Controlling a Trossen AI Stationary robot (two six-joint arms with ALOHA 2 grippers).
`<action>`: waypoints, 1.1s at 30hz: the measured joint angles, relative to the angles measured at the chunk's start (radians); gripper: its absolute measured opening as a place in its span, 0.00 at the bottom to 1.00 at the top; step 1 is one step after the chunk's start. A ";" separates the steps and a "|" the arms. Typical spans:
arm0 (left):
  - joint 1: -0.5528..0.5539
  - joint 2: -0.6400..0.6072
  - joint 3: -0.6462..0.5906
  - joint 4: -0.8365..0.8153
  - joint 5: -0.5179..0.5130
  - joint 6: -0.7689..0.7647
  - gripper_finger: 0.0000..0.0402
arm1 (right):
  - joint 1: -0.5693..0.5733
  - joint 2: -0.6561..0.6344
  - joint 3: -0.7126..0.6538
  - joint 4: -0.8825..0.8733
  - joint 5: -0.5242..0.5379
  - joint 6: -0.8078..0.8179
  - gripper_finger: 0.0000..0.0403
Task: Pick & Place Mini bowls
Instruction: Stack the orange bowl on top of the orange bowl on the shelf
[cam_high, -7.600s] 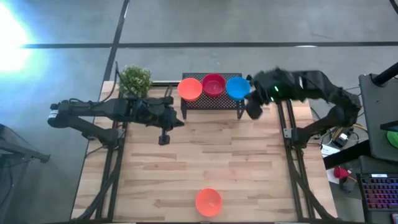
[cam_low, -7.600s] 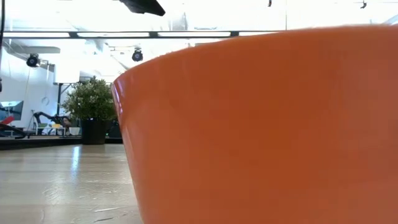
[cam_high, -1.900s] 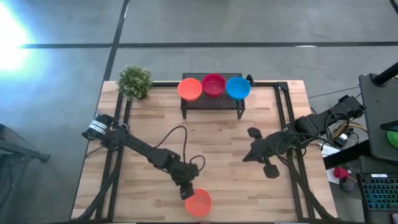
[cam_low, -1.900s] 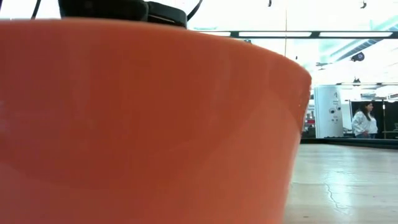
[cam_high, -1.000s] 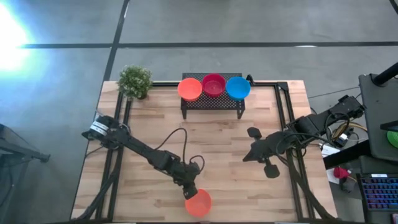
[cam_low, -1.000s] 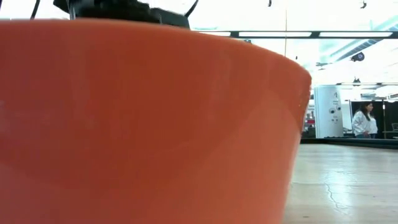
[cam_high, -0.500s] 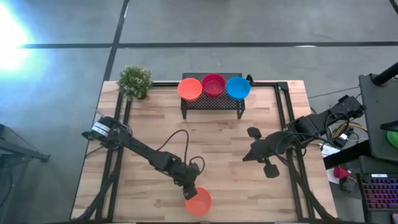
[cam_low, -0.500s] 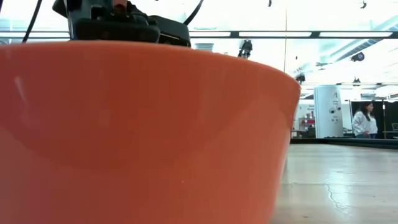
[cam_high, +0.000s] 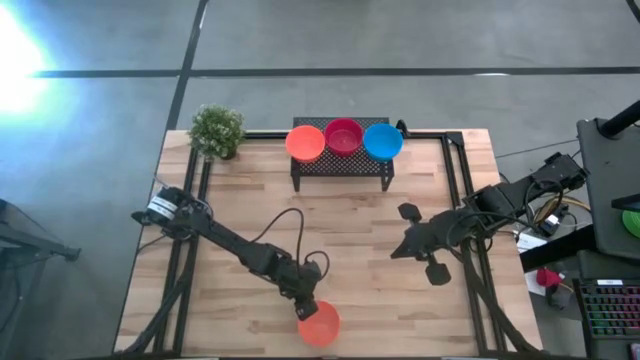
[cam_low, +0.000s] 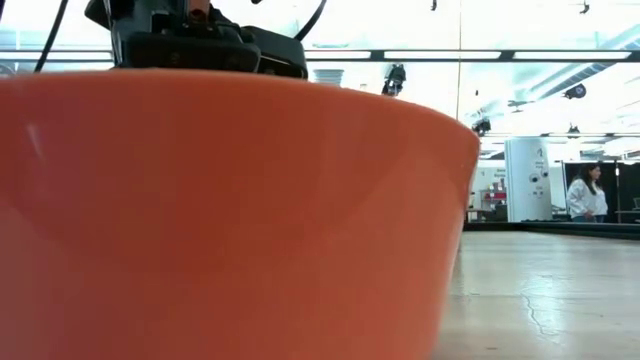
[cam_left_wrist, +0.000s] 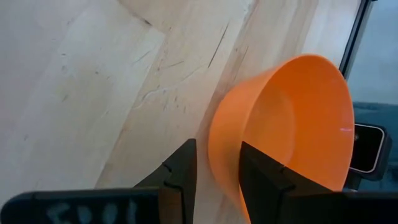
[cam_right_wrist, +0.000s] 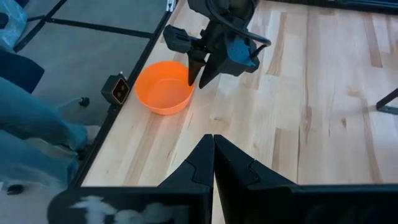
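Left wrist view | left gripper (cam_left_wrist: 214, 169) part open around orange bowl (cam_left_wrist: 292, 124) rim | writing unreadable | right gripper (cam_right_wrist: 213, 144) closed, empty

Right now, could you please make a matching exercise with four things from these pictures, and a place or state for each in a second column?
Things:
1. orange bowl
2. red bowl
3. plant
4. right end effector

Places or states:
A. far left corner of the table
B. shut, holding nothing
C. near edge of the table, its rim between the left end effector's fingers
D. middle of the rack

Pairs: 1-C, 2-D, 3-A, 4-B
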 joint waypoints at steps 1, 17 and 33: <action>0.000 0.000 0.000 0.000 0.000 0.000 0.26 | 0.000 0.000 0.000 0.000 0.000 0.001 0.02; -0.011 0.034 0.000 0.010 0.001 0.052 0.26 | 0.000 0.000 0.000 0.003 0.003 0.061 0.02; -0.009 -0.013 0.022 0.006 0.053 0.107 0.00 | 0.000 0.001 0.000 0.006 0.035 0.101 0.02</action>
